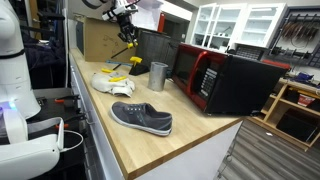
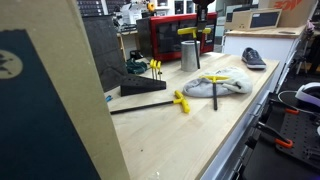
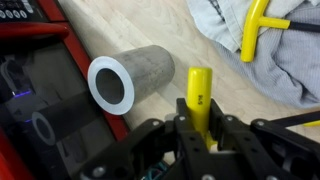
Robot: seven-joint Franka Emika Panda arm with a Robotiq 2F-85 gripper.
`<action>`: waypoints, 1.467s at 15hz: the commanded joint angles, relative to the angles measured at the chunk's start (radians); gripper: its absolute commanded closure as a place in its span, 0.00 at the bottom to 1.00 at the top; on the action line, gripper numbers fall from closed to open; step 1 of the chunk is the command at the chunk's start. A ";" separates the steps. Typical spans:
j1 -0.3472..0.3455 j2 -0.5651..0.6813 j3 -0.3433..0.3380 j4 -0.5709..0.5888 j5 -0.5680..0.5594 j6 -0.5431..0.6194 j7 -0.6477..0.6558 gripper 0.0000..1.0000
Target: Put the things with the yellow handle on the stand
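Jaws of the gripper (image 3: 198, 128) clenched on a yellow-handled tool (image 3: 198, 92), held above the table (image 1: 200, 135) near the metal cup (image 3: 128, 80). Second yellow T-handle (image 3: 255, 30) lies on the grey cloth (image 3: 300, 70). A third (image 2: 181, 101) lies on the table near the black stand (image 2: 140, 87), which carries yellow handles (image 2: 153, 67).
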 commanded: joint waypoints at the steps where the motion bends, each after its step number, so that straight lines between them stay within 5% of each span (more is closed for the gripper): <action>1: 0.002 0.001 -0.001 0.001 0.000 -0.002 0.000 0.78; 2: 0.002 0.002 -0.001 0.001 0.000 -0.002 0.000 0.78; 3: -0.005 0.006 0.006 0.001 -0.031 0.001 0.014 0.94; 11: -0.024 0.091 0.006 0.120 -0.274 0.136 0.080 0.94; 18: 0.008 0.194 0.066 0.293 -0.747 0.142 0.394 0.94; 22: 0.061 0.267 0.082 0.376 -0.928 0.109 0.570 0.94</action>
